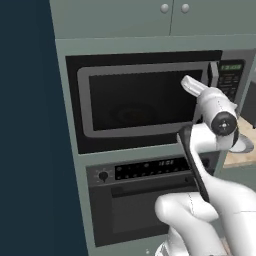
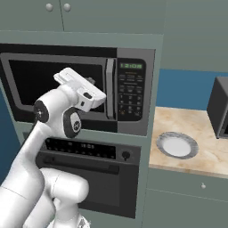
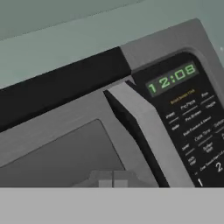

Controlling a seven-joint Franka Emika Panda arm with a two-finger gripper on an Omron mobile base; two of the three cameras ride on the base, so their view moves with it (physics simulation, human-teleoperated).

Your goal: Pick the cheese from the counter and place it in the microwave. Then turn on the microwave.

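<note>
We hold our gripper [image 3: 113, 179], jaws closed on nothing, just before the shut microwave [image 2: 80, 89], left of its stiff silver handle [image 3: 151, 135]; we cannot see the cheese.

Rendered home kitchen: grey-green cabinets [image 1: 150, 20] with round knobs, built-in black microwave [image 2: 75, 89] above a black oven [image 1: 145, 200], tan counter [image 2: 200, 142] bearing a round plate [image 2: 176, 145], blue wall behind.
</note>
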